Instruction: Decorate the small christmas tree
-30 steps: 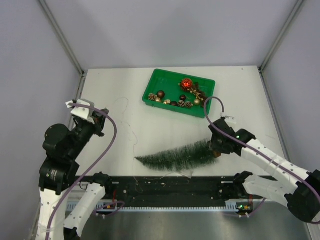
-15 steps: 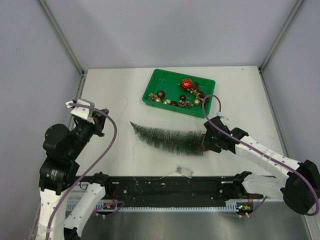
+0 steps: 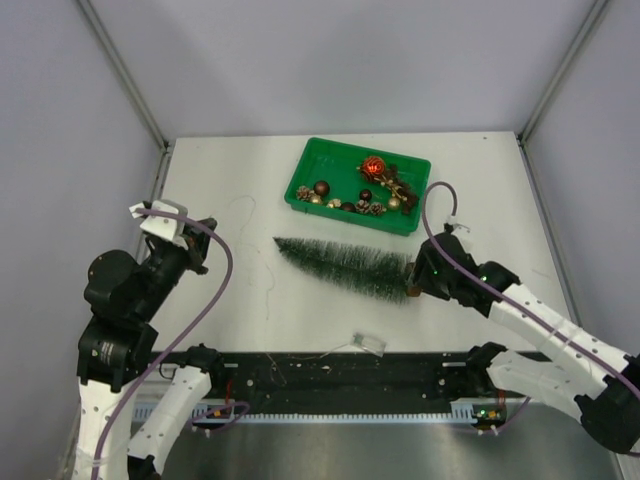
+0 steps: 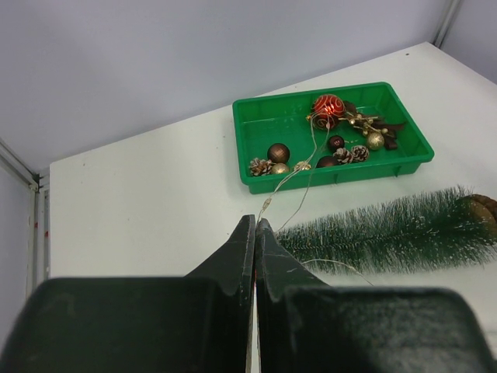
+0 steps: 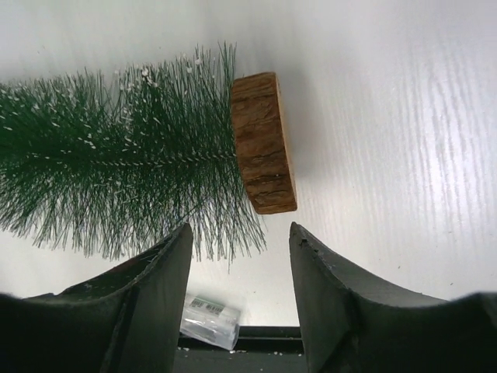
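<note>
Green frosted bristles: the small christmas tree (image 3: 340, 263) lay flat on the table (image 3: 220, 180), just in front of the green tray (image 3: 300, 192), tip pointing left and wooden disc base (image 5: 264, 144) to the right. The right end effector (image 5: 239, 242) sat just beside that base with fingers spread, not touching it. The left end effector (image 4: 255, 233) was off at the left side, fingers pressed together. Baubles (image 4: 278, 152) and pine cones (image 4: 260, 166) were in the tray. A small clear packet (image 3: 369, 342) lay near the table's front edge.
</note>
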